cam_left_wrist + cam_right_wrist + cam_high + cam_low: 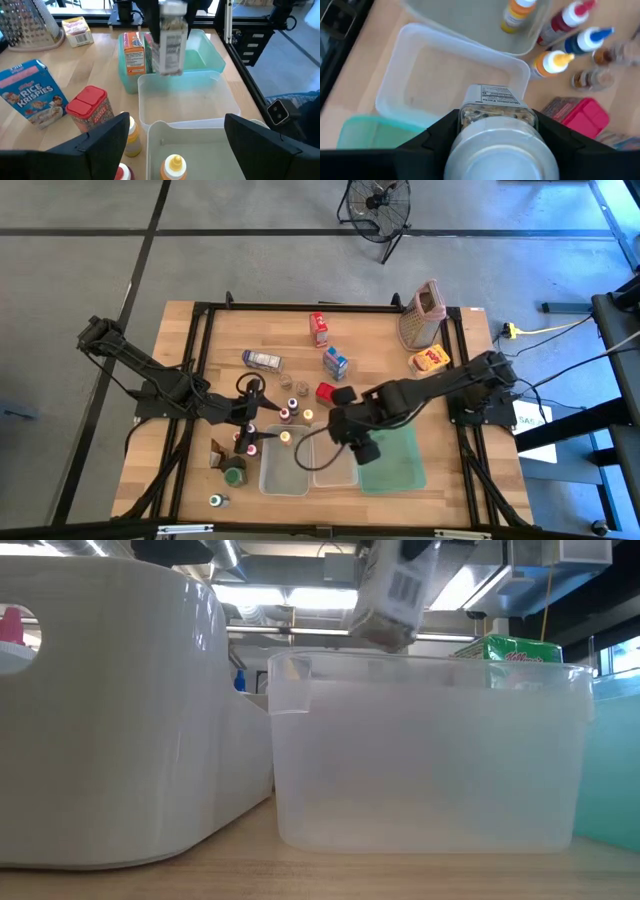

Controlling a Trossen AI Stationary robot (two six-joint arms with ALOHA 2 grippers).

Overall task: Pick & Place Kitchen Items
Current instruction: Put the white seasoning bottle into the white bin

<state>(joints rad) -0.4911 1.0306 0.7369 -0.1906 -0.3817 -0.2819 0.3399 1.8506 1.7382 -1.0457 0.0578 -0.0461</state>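
High view shows the table (190, 340) split by use: loose groceries across the far and middle boards, and along the near edge a row of containers, which I take to be the drop spots — an outer tub (283, 464), a middle tub (335, 467) and a green tray (400, 465). The right arm reaches in from the right side so that its gripper (352, 442) hangs over the middle tub; the wrist views show why, since the fingers are clamped on a jar (492, 112) with a pale lid and a printed label, held upright above the tub's bare floor, probably for a straight drop or lowering. From the low view the jar (385, 600) is clear of the rim, not yet inside. The left gripper (243, 420) waits beside the bottles, fingers spread wide and holding nothing, well placed to take another item without crossing its partner. An orange carton (134, 52) already stands in the tray. A blue carton (31, 95) and a red tin (90, 106) remain on the boards, and a yellow-capped bottle (173, 167) sits in the outer tub.
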